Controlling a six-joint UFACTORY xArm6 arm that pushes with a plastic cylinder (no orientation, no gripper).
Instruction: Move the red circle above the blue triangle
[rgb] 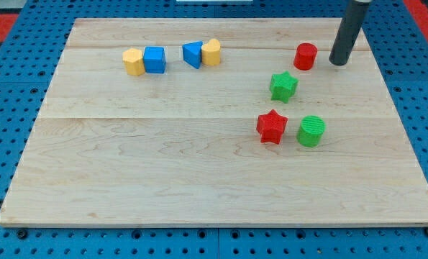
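Observation:
The red circle (306,55) is a short red cylinder at the view's upper right of the wooden board. My tip (338,63) stands just to its right, a small gap apart. The blue triangle (192,55) sits far to the left of the red circle, near the view's top, touching a yellow block (211,52) on its right side.
A yellow block (133,62) and a blue cube (155,59) sit side by side at the upper left. A green star (283,85) lies below the red circle. A red star (272,126) and a green cylinder (311,131) lie lower right. The board's (127,173) top edge is close behind.

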